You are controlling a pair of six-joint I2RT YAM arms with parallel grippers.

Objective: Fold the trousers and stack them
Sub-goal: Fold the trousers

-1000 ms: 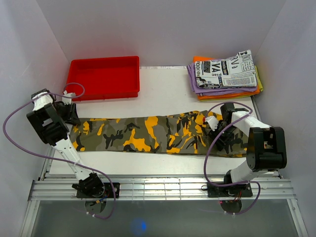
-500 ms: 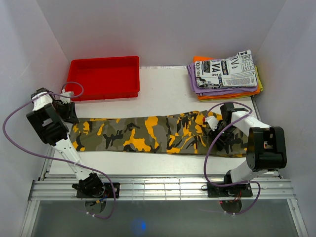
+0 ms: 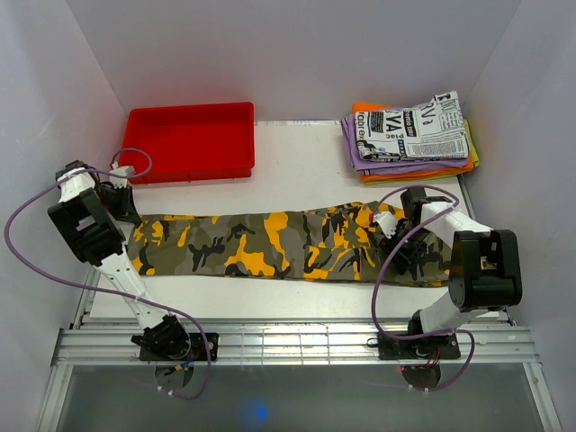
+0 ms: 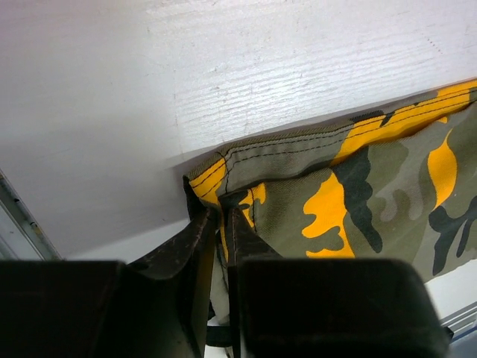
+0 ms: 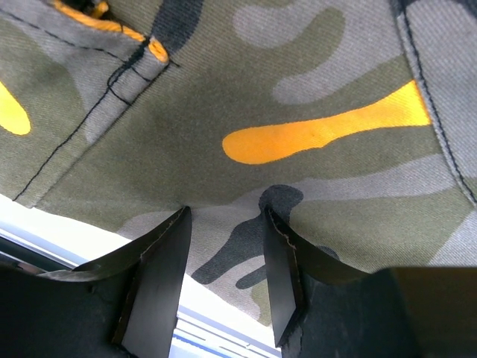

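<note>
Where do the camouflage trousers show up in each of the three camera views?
Top external: trousers stretched left to right across the middle of the white table.
Left wrist: trousers lower right, a corner pinched in the left pincer; table above.
Right wrist: trousers fill most of the frame above the open right pincer; table strip lower left.
Shared landmark: the white table.

The white table [image 3: 306,171] bears the trousers [image 3: 270,245], a red tray [image 3: 189,139] and a pile of folded garments [image 3: 409,135].
</note>
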